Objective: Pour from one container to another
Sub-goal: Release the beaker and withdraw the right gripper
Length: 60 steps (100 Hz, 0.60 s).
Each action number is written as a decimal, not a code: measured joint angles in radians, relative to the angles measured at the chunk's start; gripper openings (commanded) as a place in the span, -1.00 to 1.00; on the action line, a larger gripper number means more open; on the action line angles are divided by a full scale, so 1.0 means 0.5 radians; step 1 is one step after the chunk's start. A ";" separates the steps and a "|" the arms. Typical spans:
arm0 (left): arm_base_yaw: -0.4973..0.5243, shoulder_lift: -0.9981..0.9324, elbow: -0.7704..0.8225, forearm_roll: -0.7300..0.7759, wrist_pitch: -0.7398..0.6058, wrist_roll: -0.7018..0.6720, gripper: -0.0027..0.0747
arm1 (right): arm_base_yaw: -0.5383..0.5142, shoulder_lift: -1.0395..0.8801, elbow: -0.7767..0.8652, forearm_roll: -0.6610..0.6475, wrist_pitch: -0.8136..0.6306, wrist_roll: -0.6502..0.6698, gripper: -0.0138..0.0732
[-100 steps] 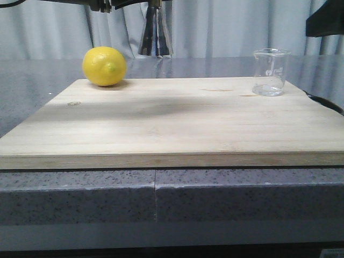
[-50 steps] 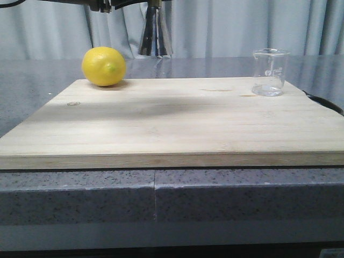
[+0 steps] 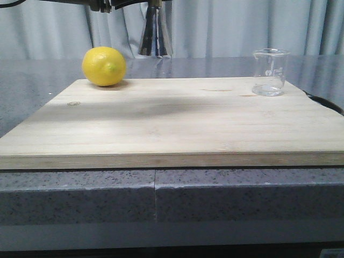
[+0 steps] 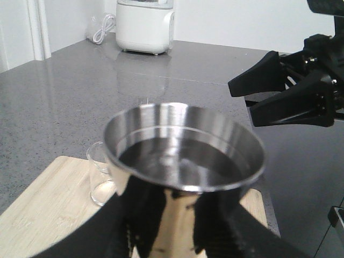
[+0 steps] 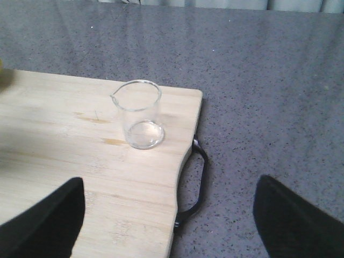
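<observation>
A grey speckled stone counter fills the lower scene, with a thin vertical seam in its front edge, and its polished top mirrors what stands beyond. Pale grey-blue curtains hang in soft folds along the back. In the left wrist view a white wall rises behind the counter, where a white appliance sits with its coiled cord beside it.
</observation>
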 measured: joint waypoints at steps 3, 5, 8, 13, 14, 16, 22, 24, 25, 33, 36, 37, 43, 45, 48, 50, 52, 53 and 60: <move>0.000 0.000 0.000 0.000 0.000 0.000 -0.32 | 0.000 0.000 0.000 0.000 0.000 -0.003 0.65; 0.000 0.000 0.000 0.000 0.000 0.000 -0.32 | 0.000 0.000 0.000 0.000 0.000 -0.003 0.65; 0.000 0.000 0.000 0.000 0.000 0.000 -0.32 | 0.000 0.000 0.000 0.000 0.000 -0.003 0.65; 0.000 0.000 0.000 0.000 0.000 0.000 -0.32 | 0.000 0.000 0.000 0.000 0.000 -0.003 0.65; 0.000 0.000 0.000 0.000 0.000 0.000 -0.32 | 0.000 0.000 0.000 0.000 0.000 -0.003 0.65; 0.000 0.000 0.000 0.000 0.000 0.000 -0.32 | 0.000 0.000 0.000 0.000 0.000 -0.003 0.65; 0.000 0.000 0.000 0.000 -0.002 0.000 -0.32 | 0.000 0.000 0.000 0.000 0.000 -0.003 0.65; 0.000 0.000 0.000 0.000 -0.002 0.000 -0.32 | 0.000 0.000 0.000 0.000 0.000 -0.003 0.65; 0.000 0.000 0.000 0.000 -0.002 0.000 -0.32 | 0.000 0.000 0.000 0.000 0.000 -0.003 0.65; 0.000 0.000 0.000 0.000 -0.002 0.000 -0.32 | 0.000 0.000 0.000 -0.004 0.000 -0.003 0.65; 0.000 0.000 0.000 0.000 -0.002 0.000 -0.32 | 0.000 0.000 0.000 -0.004 0.000 -0.003 0.65; 0.000 0.000 0.000 0.000 -0.002 0.000 -0.32 | 0.000 0.000 0.000 -0.004 0.000 -0.003 0.65; 0.000 0.000 0.000 0.000 -0.002 0.009 -0.32 | 0.000 0.000 0.000 -0.004 0.000 -0.003 0.65; 0.000 0.000 0.000 0.000 -0.002 0.010 -0.32 | 0.000 0.000 0.000 -0.004 0.000 -0.003 0.65; 0.000 0.000 0.000 0.000 -0.005 0.025 -0.32 | 0.000 0.000 0.000 -0.004 0.000 -0.003 0.65; 0.000 0.000 0.000 0.000 -0.007 0.031 -0.32 | 0.000 0.000 0.000 -0.004 0.000 -0.003 0.65; 0.000 0.000 0.000 0.000 -0.010 0.043 -0.32 | 0.000 0.000 0.000 -0.004 0.000 -0.003 0.65; 0.000 0.000 0.000 0.000 -0.015 0.049 -0.32 | 0.000 0.000 0.000 -0.004 0.000 -0.003 0.65; 0.000 0.000 0.000 -0.009 -0.035 0.081 -0.32 | 0.000 0.000 0.000 -0.006 0.000 -0.003 0.65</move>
